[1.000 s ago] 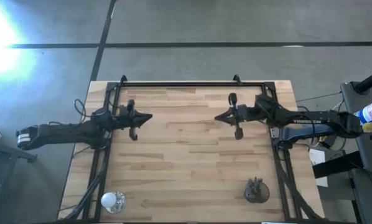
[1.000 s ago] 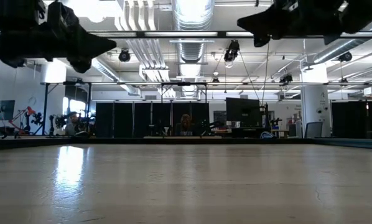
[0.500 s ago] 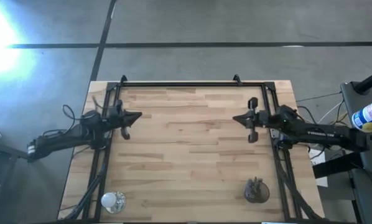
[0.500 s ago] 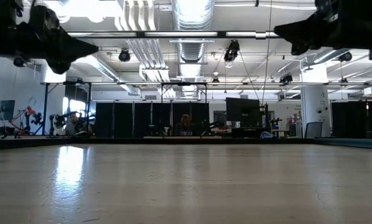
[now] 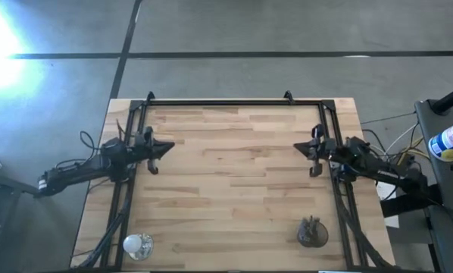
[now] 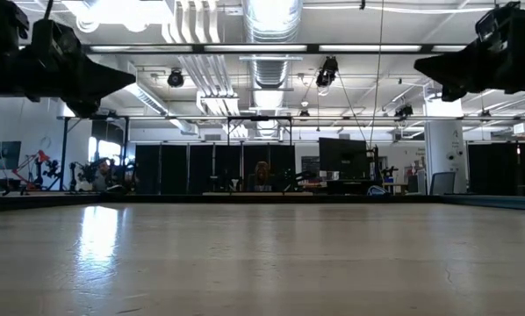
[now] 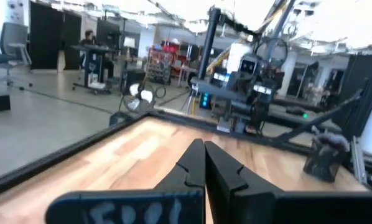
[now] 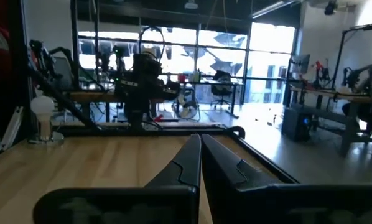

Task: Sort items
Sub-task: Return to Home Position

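Left gripper [image 5: 168,147], fingers [image 7: 189,167] pressed flat together on nothing, drawn farther back toward the left side of the worktop [image 5: 226,182] than a second ago, tip now just inside the left bar of the black frame [image 5: 226,102]. Right gripper [image 5: 297,146], fingers [image 8: 185,167] likewise clenched and empty, pulled back the same way toward the right bar. Gap between the two tips clearly wider than before. Both held above the wood, tips pointing at each other across the middle. Centre of the worktop bare plank, open from bar to bar between the two arms. Dark cup [image 5: 312,236] near the corner at the high view's lower right, inside the frame, in the same spot as a second ago. Brush-like sticks [image 5: 311,224] bunched upright inside it, heads above the rim, exact count not readable. Shiny cup [image 5: 138,244] near the lower left corner, also unmoved, well apart from the dark cup and from both grippers. Contents of the shiny cup not discernible.
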`<action>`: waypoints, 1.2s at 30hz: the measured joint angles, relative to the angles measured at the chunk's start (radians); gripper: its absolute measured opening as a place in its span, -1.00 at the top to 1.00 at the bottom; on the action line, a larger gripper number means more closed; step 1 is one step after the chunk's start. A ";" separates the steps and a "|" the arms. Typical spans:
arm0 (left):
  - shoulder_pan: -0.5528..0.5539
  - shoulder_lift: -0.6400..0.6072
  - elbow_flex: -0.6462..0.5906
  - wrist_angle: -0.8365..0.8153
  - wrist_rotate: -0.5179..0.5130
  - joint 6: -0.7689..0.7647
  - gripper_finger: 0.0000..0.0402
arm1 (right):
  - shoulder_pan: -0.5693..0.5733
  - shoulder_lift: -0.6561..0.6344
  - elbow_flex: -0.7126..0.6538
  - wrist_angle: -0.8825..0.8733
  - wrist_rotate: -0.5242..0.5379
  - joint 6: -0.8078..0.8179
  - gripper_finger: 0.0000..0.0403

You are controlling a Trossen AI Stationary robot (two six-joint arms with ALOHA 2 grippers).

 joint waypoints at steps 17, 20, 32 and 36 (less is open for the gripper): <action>0.001 0.041 -0.001 -0.096 -0.147 0.021 1.00 | 0.000 0.064 0.000 -0.126 0.168 0.056 0.96; 0.001 0.041 -0.002 -0.092 -0.147 -0.035 1.00 | 0.000 0.072 0.000 -0.126 0.168 0.045 0.96; 0.001 0.041 0.001 -0.088 -0.152 -0.048 1.00 | 0.000 0.077 0.000 -0.126 0.167 0.044 0.96; 0.001 0.041 0.001 -0.087 -0.152 -0.049 1.00 | 0.000 0.077 0.000 -0.126 0.167 0.044 0.96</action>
